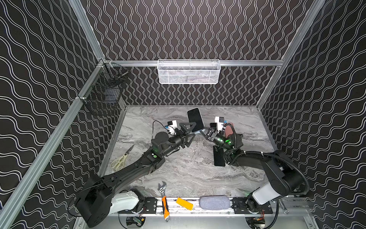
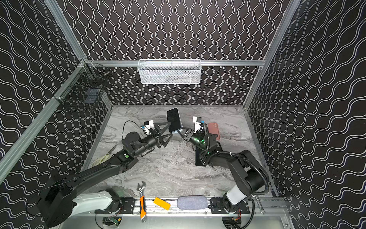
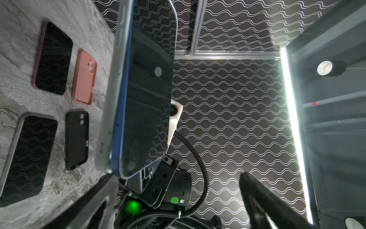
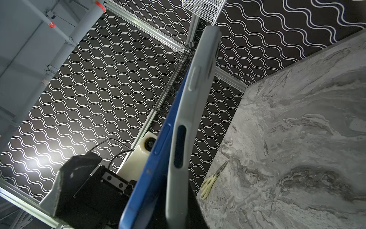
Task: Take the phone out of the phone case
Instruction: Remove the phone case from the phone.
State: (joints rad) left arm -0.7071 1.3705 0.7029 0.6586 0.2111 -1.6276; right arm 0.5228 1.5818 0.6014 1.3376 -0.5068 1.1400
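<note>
Partly freed, not yet out: phone (image 1: 195, 119) held up on end in the air above the far middle of the table (image 1: 178, 174), one long blue edge peeled clear of the pale grey phone case (image 4: 184, 128), the rest seemingly seated in it. Pinched at the lower end by the right hand (image 1: 204, 131), clamped tight. Flanked by the left hand (image 1: 192, 129), spread wide, gripping nothing. Left to do, by the look of it: pulling phone and case fully apart. Further out, flat toward the table's right edge, a pink case (image 3: 84, 77) and a black case (image 3: 77, 138).
</note>
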